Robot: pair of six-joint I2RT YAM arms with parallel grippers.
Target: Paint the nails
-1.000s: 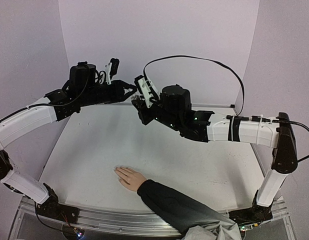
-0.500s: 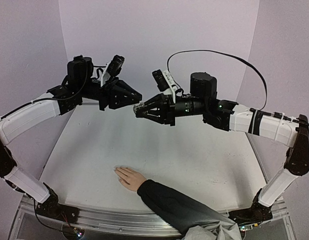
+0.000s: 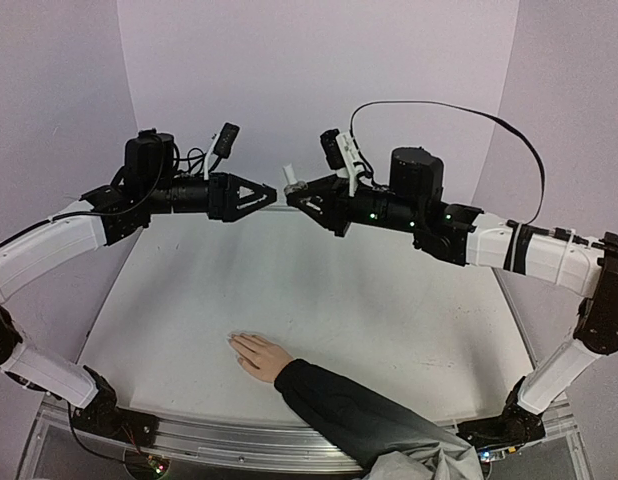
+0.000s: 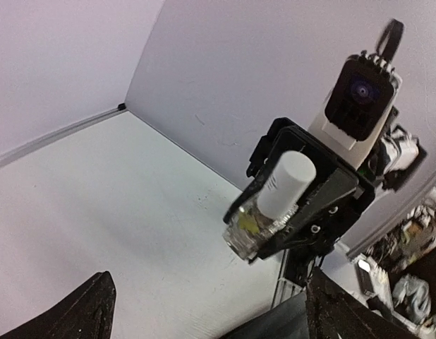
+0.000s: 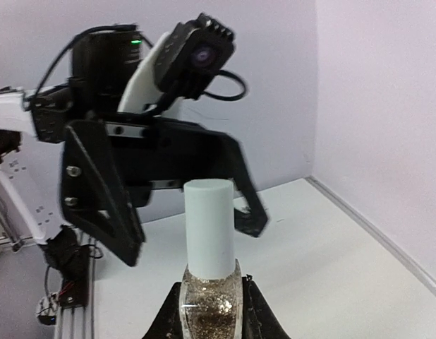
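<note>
A light-skinned hand (image 3: pixel 259 355) in a dark sleeve lies flat on the white table (image 3: pixel 389 300) near the front edge. Its nails (image 3: pixel 235 343) are too small to make out. High over the table's far side, my right gripper (image 3: pixel 297 196) is shut on a small clear glass bottle (image 5: pixel 209 304) of glitter polish with a pale cap (image 5: pixel 209 226). My left gripper (image 3: pixel 269 192) faces it from the left, a short gap away, its jaws wide open and empty. In the left wrist view the bottle (image 4: pixel 264 215) hangs ahead of my left gripper (image 4: pixel 209 282).
The person's sleeved forearm (image 3: pixel 359 415) crosses the table's front right corner. Lilac walls (image 3: pixel 319 80) close in the back and both sides. A black cable (image 3: pixel 439 110) loops above the right arm.
My left gripper's jaws have opened and its wrist has rolled. The right wrist has also turned, and the bottle's cap now points up. The hand has stayed still.
</note>
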